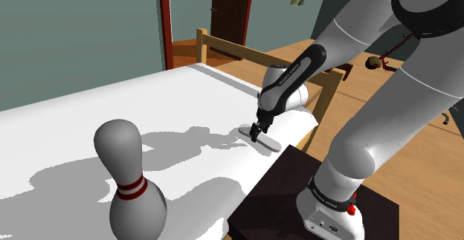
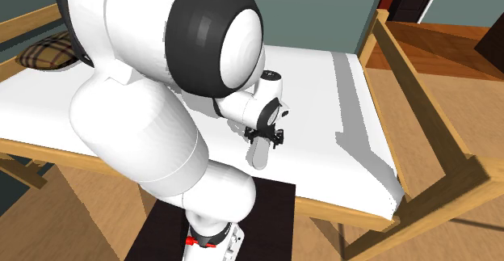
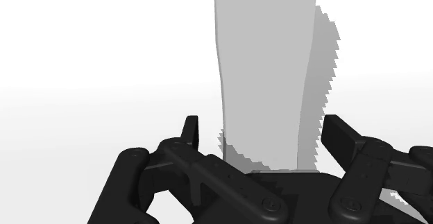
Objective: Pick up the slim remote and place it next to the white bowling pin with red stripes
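Shoulder view: the gripper [image 1: 256, 133] hung low over the slim grey remote [image 1: 272, 144], which lay flat on the white bed [image 1: 186, 105] near its edge, well apart from the bowling pin [image 1: 131, 183]. Second exterior view: the remote stuck out beneath the gripper. Wrist view: the fingers [image 3: 191, 129] stood apart astride the remote, a thin gap each side, holding nothing.
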